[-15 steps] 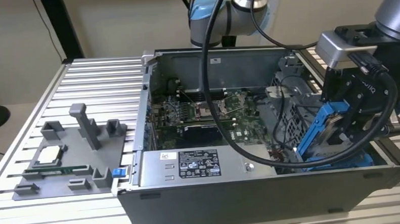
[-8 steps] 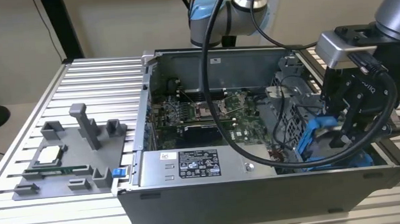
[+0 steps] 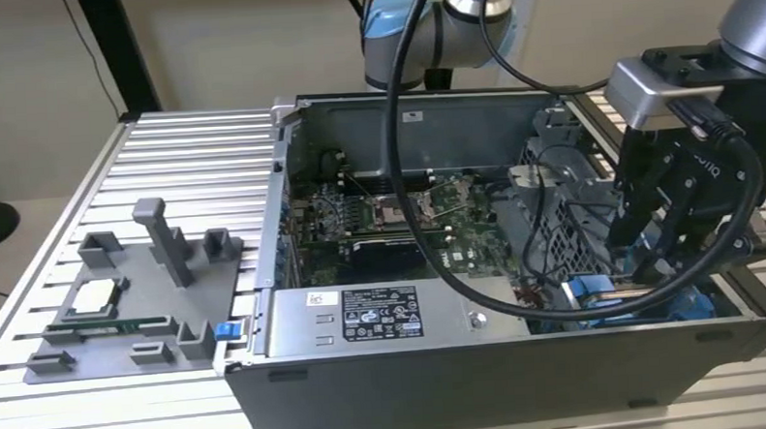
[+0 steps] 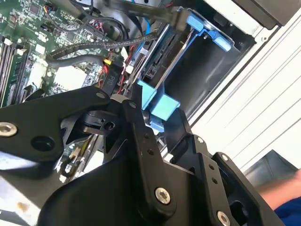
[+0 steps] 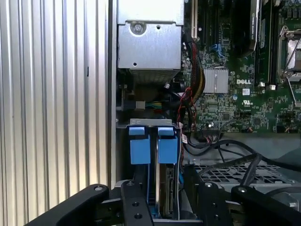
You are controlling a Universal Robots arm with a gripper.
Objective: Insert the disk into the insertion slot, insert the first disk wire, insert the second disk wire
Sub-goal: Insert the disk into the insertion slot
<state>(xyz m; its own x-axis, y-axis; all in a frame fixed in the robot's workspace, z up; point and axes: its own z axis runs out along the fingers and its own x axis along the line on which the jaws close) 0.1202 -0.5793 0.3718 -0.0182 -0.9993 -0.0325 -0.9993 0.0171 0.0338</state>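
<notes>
Well, in the exterior view my hand [image 3: 647, 261] reaches down into the open computer case [image 3: 494, 384] at that view's right. In the second wrist view it is open around the disk [image 4: 162, 106], which sits in the insertion slot [image 4: 207, 70]. In the first wrist view the disk stands on edge beside the motherboard [image 5: 235, 84].
</notes>
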